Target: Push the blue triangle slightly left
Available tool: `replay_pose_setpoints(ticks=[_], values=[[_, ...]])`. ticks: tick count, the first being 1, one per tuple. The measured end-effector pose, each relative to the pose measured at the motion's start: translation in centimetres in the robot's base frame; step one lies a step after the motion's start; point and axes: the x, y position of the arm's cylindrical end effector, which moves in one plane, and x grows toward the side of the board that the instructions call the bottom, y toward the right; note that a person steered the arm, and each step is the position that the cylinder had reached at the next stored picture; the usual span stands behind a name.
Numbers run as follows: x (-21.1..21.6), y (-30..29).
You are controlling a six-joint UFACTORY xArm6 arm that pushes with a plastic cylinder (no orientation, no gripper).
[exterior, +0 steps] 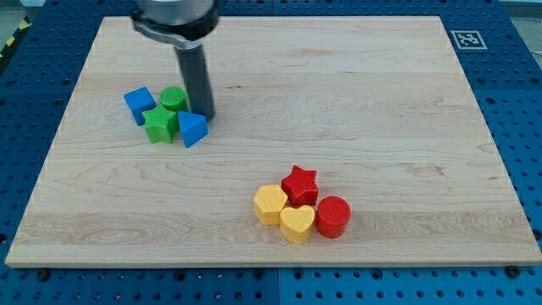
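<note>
Wooden board; my tip touches blue triangle.

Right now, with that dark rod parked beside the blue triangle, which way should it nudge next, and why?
Probably a short slide toward the view's left. My tip sits just at the upper right of the blue triangle, close enough that contact looks likely. The green star sits directly on the triangle's left, so I'd keep the push small to avoid shoving both.

The rod hides part of the green cylinder. The view's top cuts off the arm's upper body.
</note>
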Motion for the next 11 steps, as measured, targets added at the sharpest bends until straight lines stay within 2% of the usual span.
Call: replay_pose_setpoints(ticks=[1,2,3,4,7,11], values=[[0.0,5.9],[1.8,6.7],[4.7,4.0],[5.3,2.4],[5.0,-0.7],[1.9,-2.3]])
